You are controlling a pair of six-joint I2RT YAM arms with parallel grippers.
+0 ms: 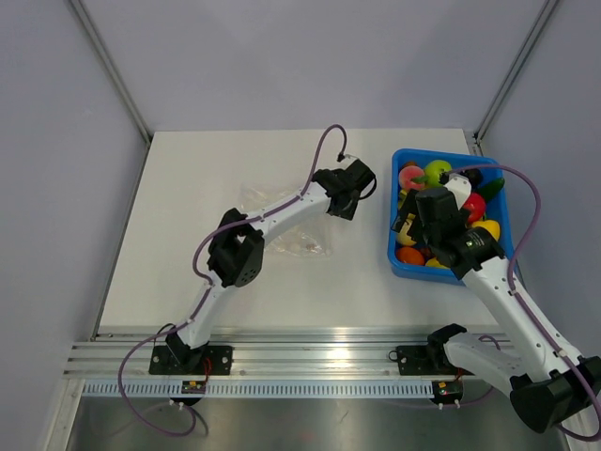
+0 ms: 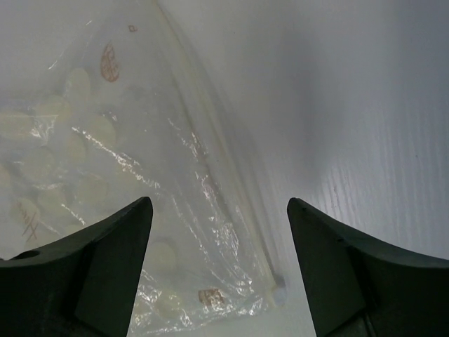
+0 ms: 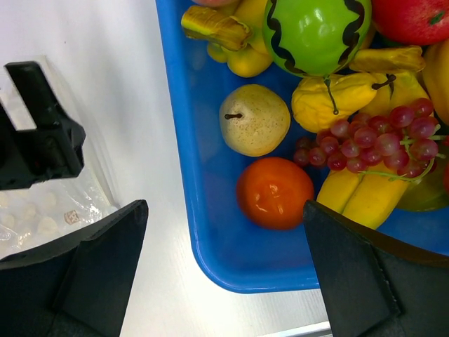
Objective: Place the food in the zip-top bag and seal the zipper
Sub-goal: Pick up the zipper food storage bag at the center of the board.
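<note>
Left hand spread wide over the zip-top bag, flat mid-surface, zipper under the gap. Right hand, open too, hovers over the food in the blue bin, right. A shallow pinch and that slick film slips!

my jaws wide, both sides
my left arm bent, left gripper aimed down; my right arm bent sharply, right gripper likely aimed down too.
</note>
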